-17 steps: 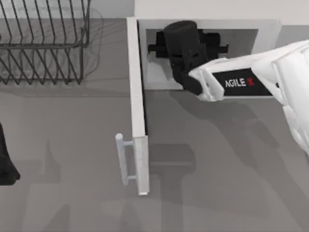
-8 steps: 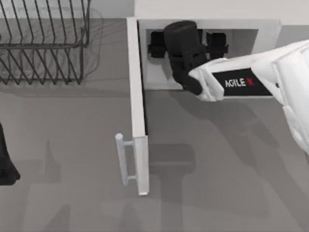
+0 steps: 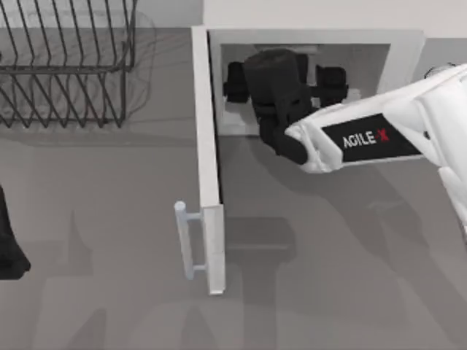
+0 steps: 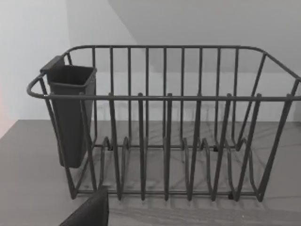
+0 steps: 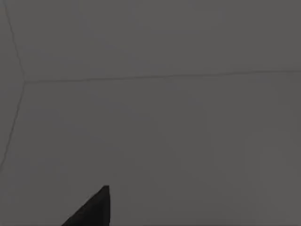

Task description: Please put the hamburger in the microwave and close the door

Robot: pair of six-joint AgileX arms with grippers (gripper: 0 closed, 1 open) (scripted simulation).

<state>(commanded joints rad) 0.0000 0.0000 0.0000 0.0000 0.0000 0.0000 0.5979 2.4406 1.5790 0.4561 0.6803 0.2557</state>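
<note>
1. Top view: the right gripper (image 3: 284, 55) is inside the microwave (image 3: 314, 36) cavity, its black wrist reaching in over the cavity's front edge, with the white AgileX forearm trailing off to the right.
2. Its fingers (image 3: 235, 76) are spread wide: one black finger sits at the left of the wrist and the other at the right, well apart, with nothing visible pinched between them.
3. The hamburger: I cannot tell where it is; the black wrist covers the middle of the cavity floor, and no bun is visible anywhere around it.
4. Right wrist view: plain grey cavity walls, faint seam lines where they meet, and a dark fingertip (image 5: 91, 212) at the lower edge.
5. The door (image 3: 208, 160) stands wide open, swung out toward the near side at the left of the cavity, with its pale bar handle (image 3: 186, 240) on the left face near the door's free end.
6. Left gripper (image 3: 9, 248): parked at the far left edge of the table, only a dark sliver; whether it is open or shut I cannot tell.
7. A black wire dish rack (image 3: 66, 65) sits at the far left; in the left wrist view it carries a dark cutlery cup (image 4: 70, 113) hung on one end.
8. The table (image 3: 328, 292) is flat grey, with pale wall behind it.
</note>
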